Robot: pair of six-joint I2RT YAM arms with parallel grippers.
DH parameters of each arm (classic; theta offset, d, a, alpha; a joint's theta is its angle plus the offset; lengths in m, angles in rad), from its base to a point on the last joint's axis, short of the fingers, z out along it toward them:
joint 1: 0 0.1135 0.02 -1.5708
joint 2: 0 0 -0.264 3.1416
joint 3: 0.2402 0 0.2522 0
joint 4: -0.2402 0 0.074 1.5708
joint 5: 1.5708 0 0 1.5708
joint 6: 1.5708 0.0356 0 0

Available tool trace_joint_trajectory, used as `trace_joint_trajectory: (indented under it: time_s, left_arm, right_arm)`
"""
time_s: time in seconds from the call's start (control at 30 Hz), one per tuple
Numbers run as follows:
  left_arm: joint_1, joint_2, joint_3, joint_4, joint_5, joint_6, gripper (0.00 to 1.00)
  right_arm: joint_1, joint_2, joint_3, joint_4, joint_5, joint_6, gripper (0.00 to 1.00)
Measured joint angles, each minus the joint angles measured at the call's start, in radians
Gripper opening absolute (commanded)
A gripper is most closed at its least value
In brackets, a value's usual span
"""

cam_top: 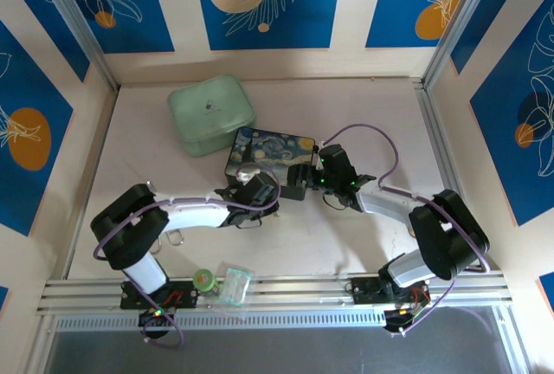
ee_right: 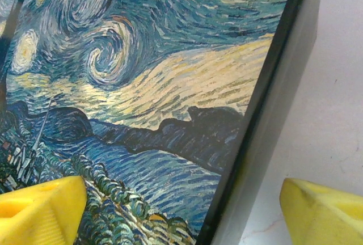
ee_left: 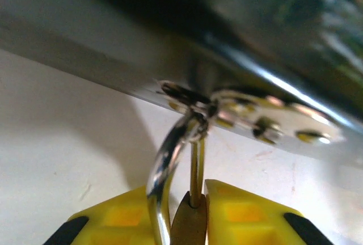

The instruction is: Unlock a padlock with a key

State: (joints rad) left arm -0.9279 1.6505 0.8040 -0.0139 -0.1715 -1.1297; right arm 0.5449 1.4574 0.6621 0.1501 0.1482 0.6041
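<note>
In the left wrist view the small brass padlock (ee_left: 190,226) sits between my yellow fingers (ee_left: 244,214), its body pressed between them. Its silvery shackle (ee_left: 164,163) curves up and hooks through the latch (ee_left: 249,114) on the front of the dark starry-night box (cam_top: 270,151). My left gripper (ee_left: 184,195) is shut on the padlock body at the box's front edge (cam_top: 254,188). My right gripper (ee_right: 181,214) is open and straddles the box's right edge (ee_right: 258,143), one finger over the painted lid, the other over the table. The key is out of view.
A pale green lidded case (cam_top: 210,115) lies behind the box at the back left. A wire loop (cam_top: 176,236) lies by the left arm. A green-capped item (cam_top: 204,280) and a clear plastic tub (cam_top: 234,285) rest at the front rail.
</note>
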Motion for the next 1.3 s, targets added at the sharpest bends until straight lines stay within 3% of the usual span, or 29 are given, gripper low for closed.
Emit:
trace_joint_trajectory:
  time_s: [0.37,0.63,1.3]
  left_arm:
    - [-0.05,0.063,0.091,-0.127,-0.103,0.038,0.28]
    - [-0.079,0.072,0.122,-0.199,-0.155,0.048,0.15]
    - [-0.093,0.072,0.203,-0.425,-0.286,0.154,0.18]
  right_arm:
    - [-0.018,0.011,0.0,0.017,-0.023,0.012,0.89]
    - [-0.034,0.013,-0.002,0.022,-0.032,0.026,0.89]
    - [-0.039,0.013,-0.008,0.049,-0.057,0.037,0.89]
